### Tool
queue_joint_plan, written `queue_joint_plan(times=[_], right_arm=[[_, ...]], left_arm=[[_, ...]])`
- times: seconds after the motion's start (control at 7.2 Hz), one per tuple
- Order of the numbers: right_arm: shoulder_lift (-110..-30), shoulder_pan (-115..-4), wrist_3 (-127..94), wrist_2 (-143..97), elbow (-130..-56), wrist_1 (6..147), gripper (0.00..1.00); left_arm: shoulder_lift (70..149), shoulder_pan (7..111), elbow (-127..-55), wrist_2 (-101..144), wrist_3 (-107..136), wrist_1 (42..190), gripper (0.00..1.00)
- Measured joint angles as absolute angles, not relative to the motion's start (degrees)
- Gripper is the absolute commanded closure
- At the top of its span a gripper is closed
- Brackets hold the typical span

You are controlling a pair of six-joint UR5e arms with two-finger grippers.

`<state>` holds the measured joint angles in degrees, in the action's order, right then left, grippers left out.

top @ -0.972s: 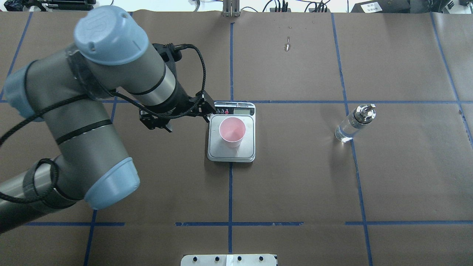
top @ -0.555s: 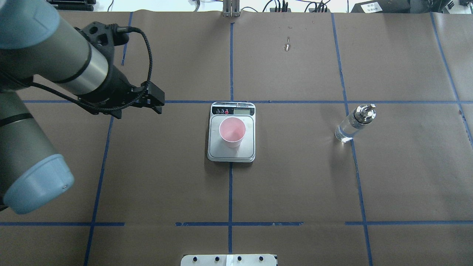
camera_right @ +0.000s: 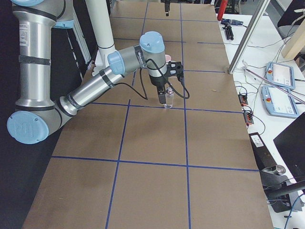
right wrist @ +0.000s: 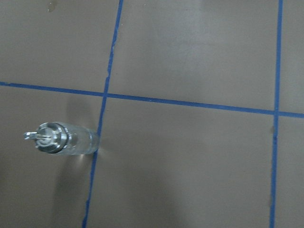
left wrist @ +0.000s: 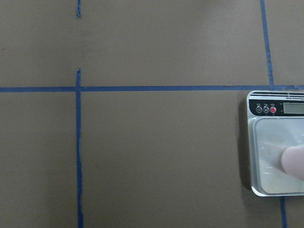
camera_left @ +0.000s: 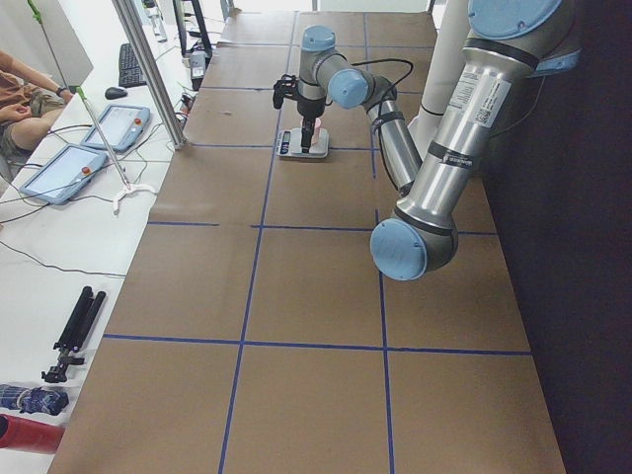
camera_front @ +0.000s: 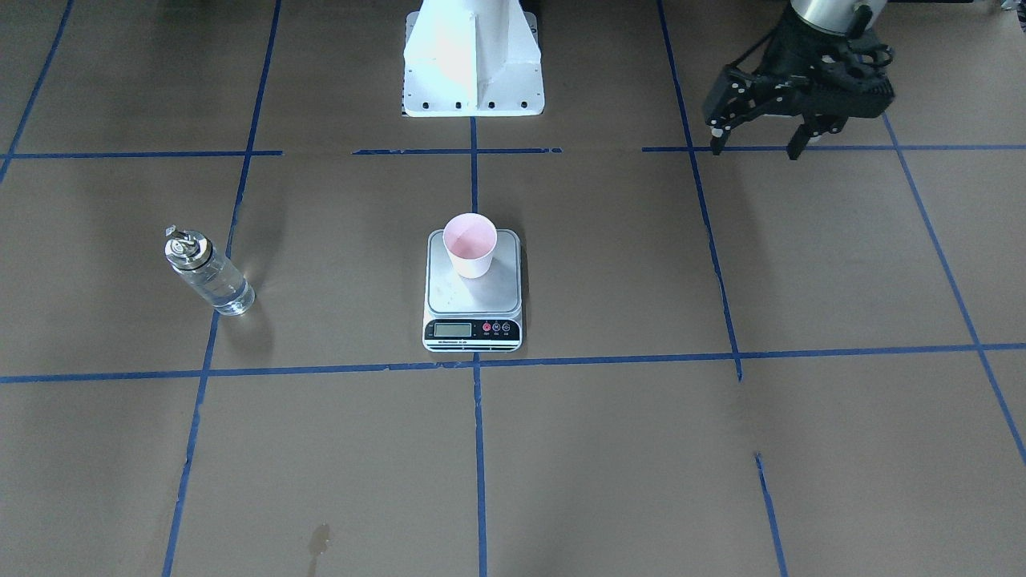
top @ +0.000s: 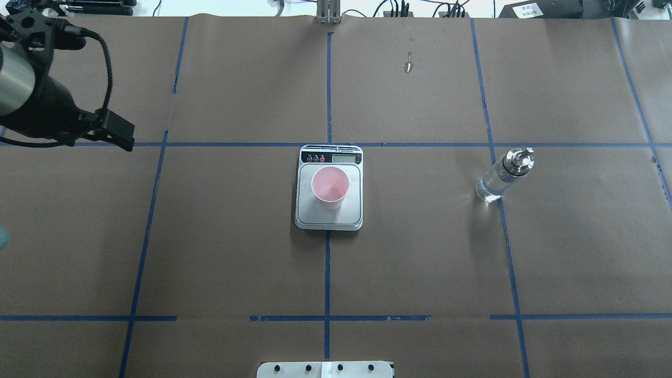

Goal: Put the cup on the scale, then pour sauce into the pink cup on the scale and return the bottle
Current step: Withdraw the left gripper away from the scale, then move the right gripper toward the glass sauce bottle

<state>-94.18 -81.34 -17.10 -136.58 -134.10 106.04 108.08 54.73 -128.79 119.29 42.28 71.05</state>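
cup [top: 329, 185] on scale [top: 353, 211] | left gripper [camera_front: 754, 149] spread, seemingly empty | right gripper [camera_right: 163, 95] too small, cannot tell

Nothing legible anywhere. Fine print along the black front strip of the scale [camera_front: 473, 300], too small to read. White sticker [camera_left: 483, 99] on the left arm [camera_left: 434, 178], blurred.

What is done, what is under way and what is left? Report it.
Done: the cup stands on the scale. In hand: nothing; the left gripper hangs open and empty, away from the scale. Left: the bottle stands upright on the table, ungripped, so the pour into the cup and the bottle's return remain.
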Motion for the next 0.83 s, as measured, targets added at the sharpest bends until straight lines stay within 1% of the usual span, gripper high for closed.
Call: queue_joint_plan(times=[0.28, 0.42, 0.69, 0.83], right_arm=[[-92.5, -71.3, -32.3, -132.5, -140.3, 105.2, 0.00], [-91.9, -67.1, -39.5, -130.2, -141.8, 102.7, 0.00], [-92.7, -57.8, -52.9, -121.5, -142.6, 94.0, 0.00], [-95.8, -52.5, -58.2, -115.1, -142.7, 87.3, 0.00]], left_arm=[[101.7, 63.9, -127.8, 120.2, 22.4, 71.1, 0.00], [99.6, 69.2, -125.5, 121.8, 11.1, 71.4, 0.00], [98.2, 75.3, -121.0, 123.7, -1.4, 71.9, 0.00], [98.1, 76.4, -120.3, 123.9, -3.1, 72.1, 0.00]])
